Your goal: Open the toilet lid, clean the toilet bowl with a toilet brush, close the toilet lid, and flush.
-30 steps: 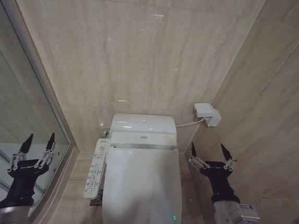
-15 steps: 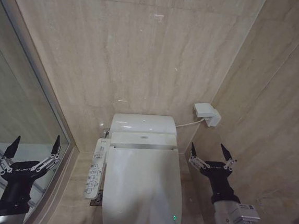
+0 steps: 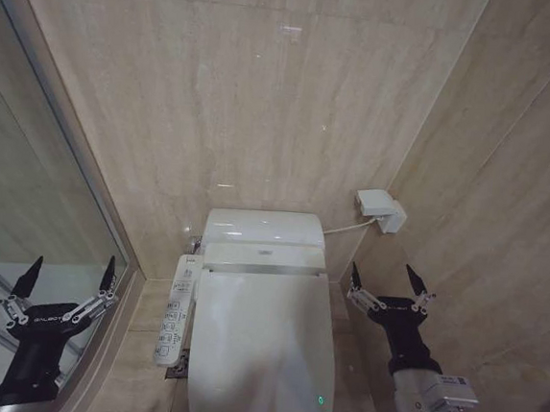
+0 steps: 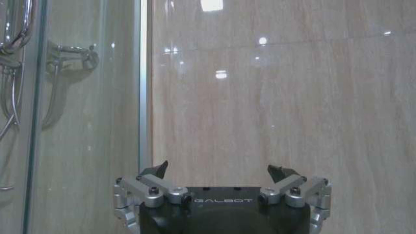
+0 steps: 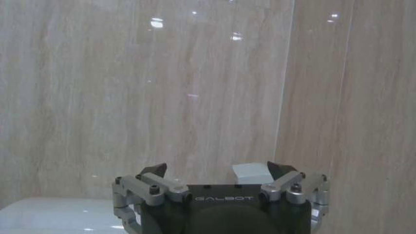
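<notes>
Beside shut toilet lid [image 3: 261, 345]: left gripper [image 3: 67, 279] & right gripper [image 3: 386, 277] raised, spread.

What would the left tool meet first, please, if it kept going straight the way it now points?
Probably the beige tiled wall: the left tool, open, faces it, with the glass shower panel close beside that line. Depth is unclear.

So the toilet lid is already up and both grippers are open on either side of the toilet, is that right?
Not quite. The head view shows the toilet lid down, covering the toilet, not up. The rest holds: the left gripper and the right gripper are both open, one on each side of the toilet.
</notes>
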Controlling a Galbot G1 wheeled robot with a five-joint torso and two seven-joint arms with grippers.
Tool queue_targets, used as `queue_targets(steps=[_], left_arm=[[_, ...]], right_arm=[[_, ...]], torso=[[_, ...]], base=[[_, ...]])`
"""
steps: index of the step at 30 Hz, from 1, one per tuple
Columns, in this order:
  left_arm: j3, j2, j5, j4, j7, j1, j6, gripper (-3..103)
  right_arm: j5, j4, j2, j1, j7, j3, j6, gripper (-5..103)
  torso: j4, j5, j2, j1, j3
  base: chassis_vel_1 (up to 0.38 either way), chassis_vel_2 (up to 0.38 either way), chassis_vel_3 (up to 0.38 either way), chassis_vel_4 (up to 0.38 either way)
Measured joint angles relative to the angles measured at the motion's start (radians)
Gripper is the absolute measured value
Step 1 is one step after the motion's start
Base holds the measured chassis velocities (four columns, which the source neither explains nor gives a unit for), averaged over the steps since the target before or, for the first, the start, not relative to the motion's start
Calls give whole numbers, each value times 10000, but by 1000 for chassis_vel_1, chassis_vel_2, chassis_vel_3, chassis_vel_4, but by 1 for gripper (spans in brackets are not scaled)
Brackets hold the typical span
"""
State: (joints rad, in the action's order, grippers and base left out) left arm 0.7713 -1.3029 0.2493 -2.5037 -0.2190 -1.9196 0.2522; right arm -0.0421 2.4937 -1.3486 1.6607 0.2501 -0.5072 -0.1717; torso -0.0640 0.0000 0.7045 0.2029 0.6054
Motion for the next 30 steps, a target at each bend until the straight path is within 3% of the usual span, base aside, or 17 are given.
queue_targets(steps=[20, 30], left_arm=[[-15, 17, -6, 25, -17, 6, 3, 100], [-16, 18, 1, 33, -18, 9, 8, 100]], right_arm=[[0, 0, 0, 0, 0, 0, 0, 100], [0, 0, 0, -1, 0, 0, 0, 100]], torso=[[0, -1, -1, 4, 2], [0, 3, -1, 1, 1]], base=[[9, -7, -11, 10], [176, -176, -171, 170]])
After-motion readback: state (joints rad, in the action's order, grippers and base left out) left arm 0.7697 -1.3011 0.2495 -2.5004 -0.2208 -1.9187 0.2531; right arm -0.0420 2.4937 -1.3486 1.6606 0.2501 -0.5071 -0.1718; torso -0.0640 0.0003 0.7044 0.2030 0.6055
